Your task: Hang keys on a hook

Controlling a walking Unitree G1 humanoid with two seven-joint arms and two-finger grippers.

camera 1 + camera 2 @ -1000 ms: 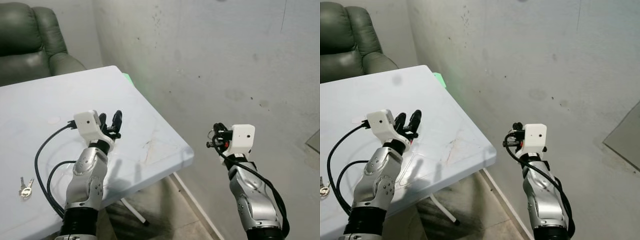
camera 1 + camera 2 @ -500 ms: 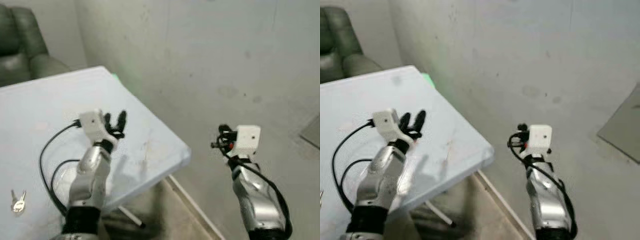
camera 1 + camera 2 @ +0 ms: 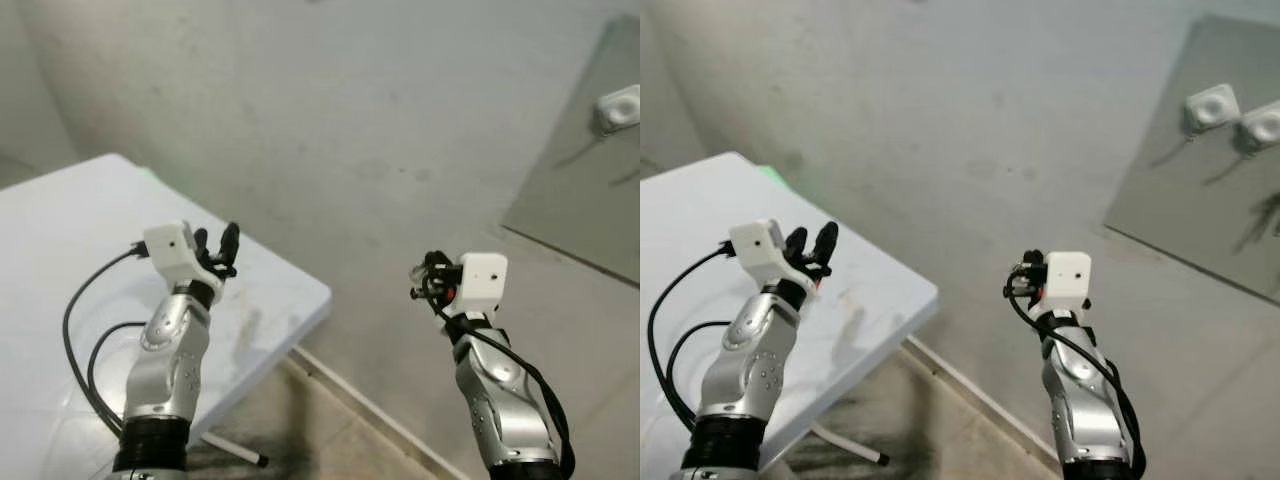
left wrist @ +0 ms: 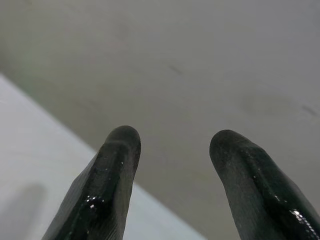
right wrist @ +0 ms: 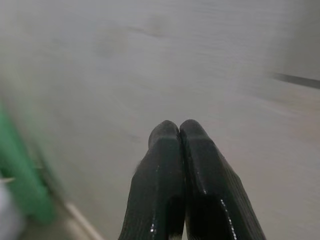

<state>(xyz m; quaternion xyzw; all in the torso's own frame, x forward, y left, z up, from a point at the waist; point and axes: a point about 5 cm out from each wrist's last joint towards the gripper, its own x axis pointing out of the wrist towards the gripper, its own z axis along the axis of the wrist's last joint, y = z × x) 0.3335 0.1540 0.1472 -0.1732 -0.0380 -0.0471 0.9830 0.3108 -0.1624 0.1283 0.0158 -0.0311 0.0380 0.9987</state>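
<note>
left gripper (image 3: 218,247): raised over the white table (image 3: 60,230), near its wall-side edge; fingers (image 4: 107,175) spread apart, nothing between them.
right gripper (image 3: 1018,281): held up off the table's corner, facing the grey wall (image 3: 330,100); fingers (image 5: 200,170) pressed together, holding a key.
keys: cannot tell where the others lie.
hooks: two white hooks (image 3: 1212,105) on a grey panel (image 3: 1200,200), high on the robot's right.
floor: a table leg (image 3: 235,452) slants down under the table.
</note>
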